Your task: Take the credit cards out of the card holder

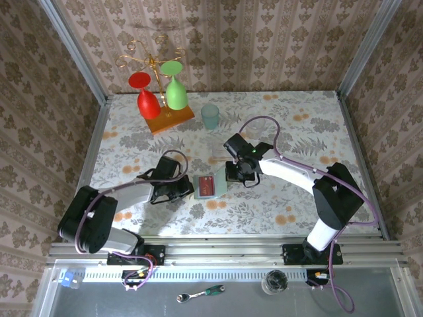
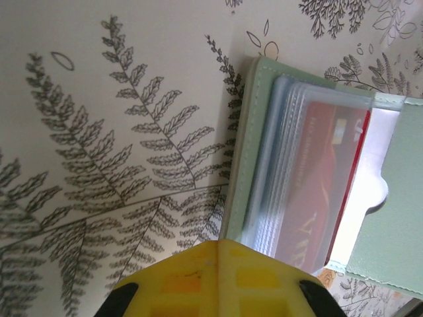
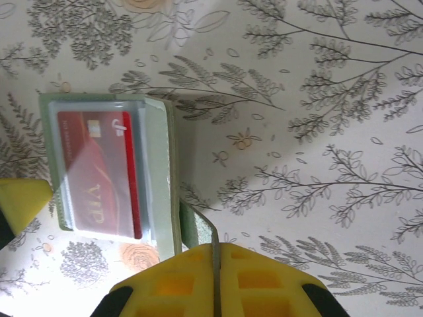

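So the card holder (image 1: 221, 184) lies open mid-frame on the table (image 1: 297, 125), red credit card (image 3: 99, 173) tucked in its clear sleeve (image 3: 147, 175), right claw (image 3: 215, 254) pinched shut on its raised flap, left claw (image 2: 218, 249) closed up at the opposite edge.

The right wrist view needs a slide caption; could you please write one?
Right gripper pinches a panel of the open card holder, red credit card showing inside.

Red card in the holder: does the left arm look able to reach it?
Probably yes: the left gripper sits beside the open card holder, whose flap the right gripper holds up. A clear sleeve covers the red card.
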`<state>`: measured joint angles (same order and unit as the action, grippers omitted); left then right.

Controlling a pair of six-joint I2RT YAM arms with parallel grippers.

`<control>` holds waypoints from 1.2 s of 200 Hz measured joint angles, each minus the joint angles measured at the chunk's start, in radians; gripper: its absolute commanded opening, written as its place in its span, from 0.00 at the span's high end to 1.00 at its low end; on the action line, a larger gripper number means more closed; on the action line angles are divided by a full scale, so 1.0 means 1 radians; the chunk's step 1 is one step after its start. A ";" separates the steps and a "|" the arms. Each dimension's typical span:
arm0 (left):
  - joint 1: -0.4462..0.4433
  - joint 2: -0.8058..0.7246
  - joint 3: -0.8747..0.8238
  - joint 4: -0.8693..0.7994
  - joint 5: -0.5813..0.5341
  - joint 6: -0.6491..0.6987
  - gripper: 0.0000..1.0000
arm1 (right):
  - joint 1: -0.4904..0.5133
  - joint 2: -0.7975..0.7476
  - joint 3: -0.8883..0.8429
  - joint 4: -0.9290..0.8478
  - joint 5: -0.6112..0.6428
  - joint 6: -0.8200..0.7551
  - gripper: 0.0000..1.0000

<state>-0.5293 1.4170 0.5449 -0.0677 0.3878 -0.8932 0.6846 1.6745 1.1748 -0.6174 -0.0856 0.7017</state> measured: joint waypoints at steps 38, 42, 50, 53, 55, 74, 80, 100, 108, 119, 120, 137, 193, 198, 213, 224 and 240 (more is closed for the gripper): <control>-0.002 0.030 0.014 0.020 0.008 0.000 0.98 | -0.015 0.000 -0.026 0.001 0.000 -0.018 0.98; -0.003 0.030 0.016 0.020 0.008 0.000 0.98 | -0.016 0.000 -0.029 0.000 0.000 -0.018 0.98; -0.005 0.030 0.019 0.020 0.008 0.000 0.98 | -0.018 0.000 -0.034 0.002 0.000 -0.021 0.98; -0.006 0.030 0.021 0.021 0.008 0.000 0.98 | -0.019 0.000 -0.036 0.002 0.000 -0.022 0.98; -0.006 0.030 0.021 0.021 0.008 0.000 0.98 | -0.019 0.000 -0.038 0.003 0.000 -0.022 0.98; -0.008 0.030 0.027 0.023 0.008 0.000 0.98 | -0.023 0.000 -0.053 0.010 0.000 -0.026 0.98; -0.009 0.029 0.030 0.023 0.007 0.000 0.98 | -0.024 0.000 -0.056 0.010 0.000 -0.029 0.98; -0.014 0.029 0.044 0.022 0.005 0.000 0.98 | -0.030 0.000 -0.060 0.011 0.000 -0.037 0.97; -0.016 0.029 0.052 0.022 0.005 0.000 0.98 | -0.034 0.000 -0.060 0.013 0.000 -0.041 0.97; -0.019 0.029 0.063 0.021 0.004 0.000 0.98 | -0.038 0.000 -0.061 0.015 0.000 -0.045 0.97; -0.019 0.029 0.064 0.021 0.004 0.000 0.98 | -0.039 0.000 -0.062 0.015 0.000 -0.045 0.97; -0.021 0.030 0.080 0.019 0.005 0.000 0.99 | -0.046 0.000 -0.066 0.016 0.000 -0.051 0.97; -0.027 0.106 0.095 0.031 0.008 0.000 1.00 | -0.065 0.000 -0.072 0.016 -0.004 -0.071 0.97; -0.027 0.114 0.095 0.031 0.008 0.000 1.00 | -0.065 0.000 -0.072 0.016 -0.005 -0.073 0.97; -0.029 0.127 0.095 0.033 0.008 0.000 1.00 | -0.067 0.002 -0.072 0.016 -0.005 -0.075 0.97; -0.031 0.130 0.095 0.036 0.008 0.000 1.00 | -0.069 0.007 -0.072 0.016 -0.005 -0.075 0.97; -0.033 0.134 0.096 0.039 0.009 0.000 1.00 | -0.074 0.019 -0.073 0.016 -0.004 -0.075 0.97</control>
<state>-0.5625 1.5509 0.6407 -0.0292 0.3965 -0.8932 0.6106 1.6932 1.1019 -0.6018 -0.0895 0.6266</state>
